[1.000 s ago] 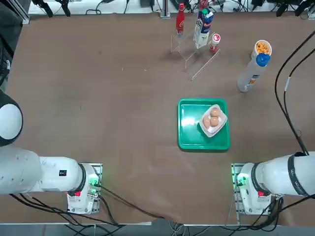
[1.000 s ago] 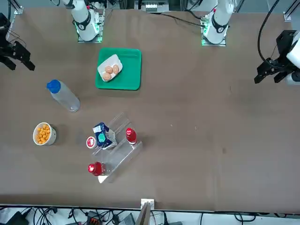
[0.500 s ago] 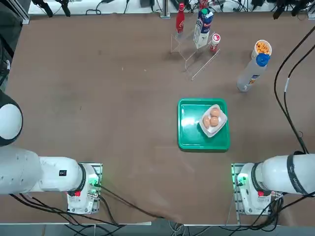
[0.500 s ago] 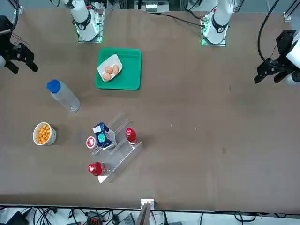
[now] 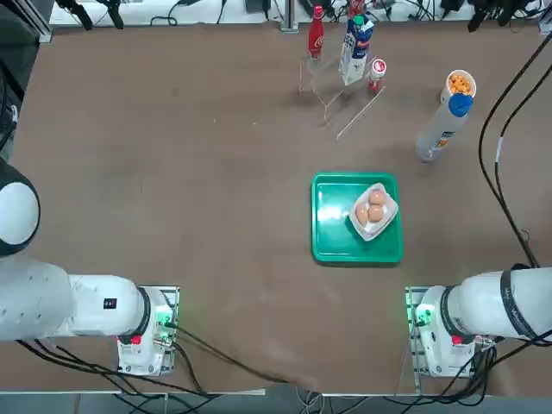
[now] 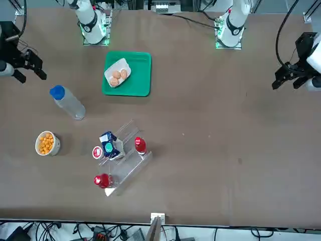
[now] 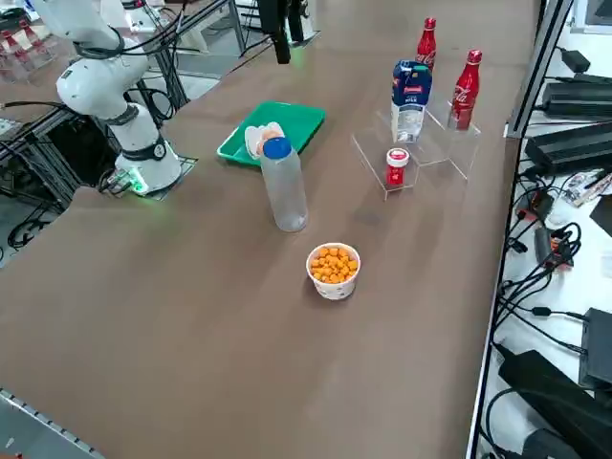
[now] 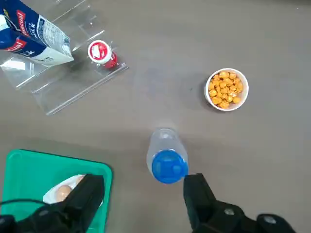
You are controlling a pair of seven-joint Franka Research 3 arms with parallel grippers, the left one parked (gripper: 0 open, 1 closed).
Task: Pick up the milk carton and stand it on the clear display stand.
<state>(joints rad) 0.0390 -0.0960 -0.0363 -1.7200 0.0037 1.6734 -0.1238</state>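
The milk carton (image 5: 354,49) stood upright on the clear display stand (image 5: 338,95), near the far edge of the tabletop (image 5: 172,172) as seen from overhead. In the right side view the carton (image 7: 407,98) rose from a middle step of the stand (image 7: 421,153), blue gable up. The stand itself was hard to trace in every view: only its edges and glints showed against the brown surface, so the number of tiers could not be counted with confidence.

Two red bottles (image 7: 466,78) stood on the stand behind and beside the carton, and a small red-capped jar (image 7: 396,167) sat at its lowest step. In the wrist view the carton (image 8: 34,36) was cut off at the frame's corner, and the jar (image 8: 100,52) lay just beside it on the clear plastic.

The right gripper (image 8: 143,194) hung well above the tabletop with its fingers spread wide and nothing between them; the blue cap of the tall white bottle (image 8: 167,162) showed below the gap, not touched. In the front view the gripper (image 6: 27,65) appeared only as a dark shape at the frame's edge, apart from every object, and overhead it was mostly out of the picture.

The green tray (image 5: 332,241) held a white dish of eggs (image 5: 373,210); in the wrist view one finger hid part of that dish. A cup of orange snacks (image 5: 460,84) stood just beside the bottle.
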